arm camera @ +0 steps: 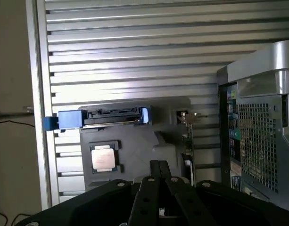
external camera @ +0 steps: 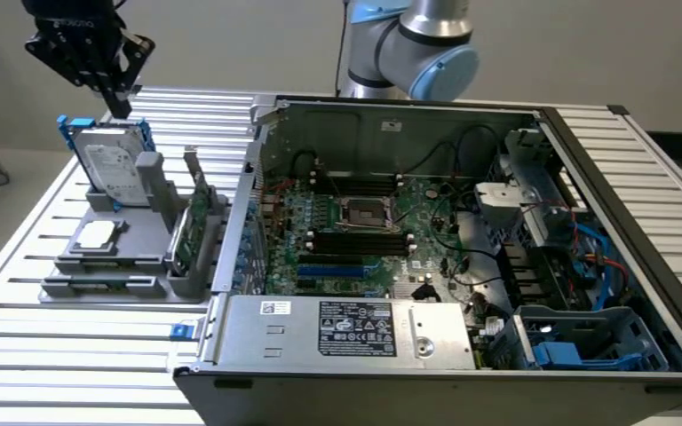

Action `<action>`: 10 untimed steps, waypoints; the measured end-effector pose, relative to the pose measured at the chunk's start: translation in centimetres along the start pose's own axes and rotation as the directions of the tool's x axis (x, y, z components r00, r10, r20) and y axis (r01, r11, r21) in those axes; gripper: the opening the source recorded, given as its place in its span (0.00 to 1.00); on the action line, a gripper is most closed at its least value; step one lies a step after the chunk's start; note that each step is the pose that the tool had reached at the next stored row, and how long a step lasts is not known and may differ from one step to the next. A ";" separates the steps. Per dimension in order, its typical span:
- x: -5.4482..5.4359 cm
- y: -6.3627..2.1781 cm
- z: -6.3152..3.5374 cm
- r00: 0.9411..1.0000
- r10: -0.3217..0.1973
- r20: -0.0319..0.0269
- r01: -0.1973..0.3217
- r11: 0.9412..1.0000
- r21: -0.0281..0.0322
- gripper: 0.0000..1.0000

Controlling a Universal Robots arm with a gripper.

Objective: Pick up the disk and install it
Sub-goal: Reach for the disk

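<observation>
The slatted metal table (external camera: 33,355) carries an open computer case (external camera: 436,399) and, just beside it toward the exterior view's left, a grey holder (external camera: 110,288). The disk (external camera: 110,164) stands on edge in a slot at the far end of that holder, upright or very nearly so, with its long axis running up and down and its labelled broad face turned toward the exterior camera. Its upper short edge (the one with what looks like the connector, seen end-on in the wrist view) points up at the gripper (external camera: 118,108), with a blue rail at each corner. The gripper hangs a little above that edge, apart from it, its fingers pressed together and pinching nothing. I judge the disk stiff, fairly heavy for its size and smooth on its metal faces, and not fond of knocks; the broad faces just below the top edge look the soundest place to take hold. A small square chip (external camera: 96,234) lies flat on the holder nearer the camera.
</observation>
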State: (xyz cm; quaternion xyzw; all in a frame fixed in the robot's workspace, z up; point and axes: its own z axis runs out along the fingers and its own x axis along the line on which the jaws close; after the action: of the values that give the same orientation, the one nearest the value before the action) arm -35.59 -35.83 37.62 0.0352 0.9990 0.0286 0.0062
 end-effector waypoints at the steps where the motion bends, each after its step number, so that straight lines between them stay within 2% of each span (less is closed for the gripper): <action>1: 0.5 0.10 0.04 1.000 0.000 0.000 0.000 1.000 0.000 0.11; 4: 1.9 0.45 0.26 1.000 0.000 0.000 0.000 1.000 -0.001 0.11; 7: 3.0 0.97 0.76 1.000 0.000 0.010 0.000 1.000 -0.002 0.11; 10: 3.7 1.41 1.10 1.000 -0.001 0.013 0.001 1.000 -0.004 0.11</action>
State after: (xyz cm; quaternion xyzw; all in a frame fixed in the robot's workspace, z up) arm -39.18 -34.10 36.57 0.0347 0.9989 0.0302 0.0130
